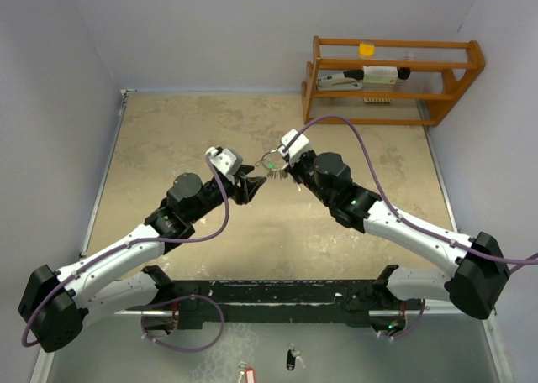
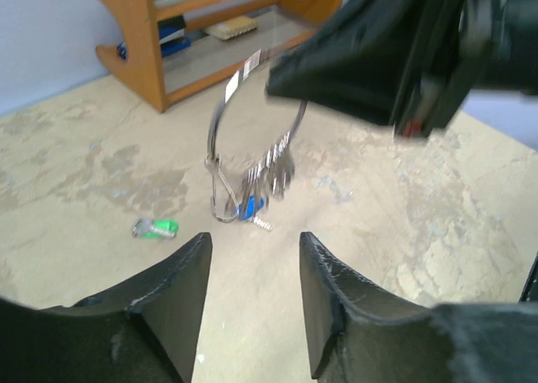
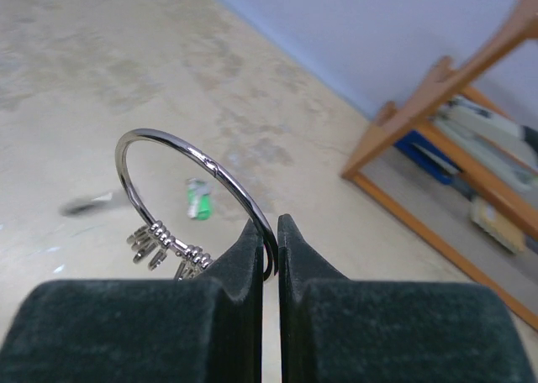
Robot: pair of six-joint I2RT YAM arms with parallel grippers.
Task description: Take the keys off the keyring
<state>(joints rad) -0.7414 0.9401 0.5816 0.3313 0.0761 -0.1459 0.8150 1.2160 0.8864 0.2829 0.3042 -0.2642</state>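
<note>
Silver keyring (image 3: 210,160) held in the air, pinched between the pressed jaws of the right gripper (image 3: 269,229).
Jaws spread, the left gripper (image 2: 252,247) faces the keyring; a blue key (image 2: 249,207) and a green key (image 2: 156,228) lie on the table (image 2: 403,232) below it.

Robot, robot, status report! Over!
Right gripper shut on keyring. Left gripper open, empty. Green key on table, blue key on table. Nothing in the way.
</note>
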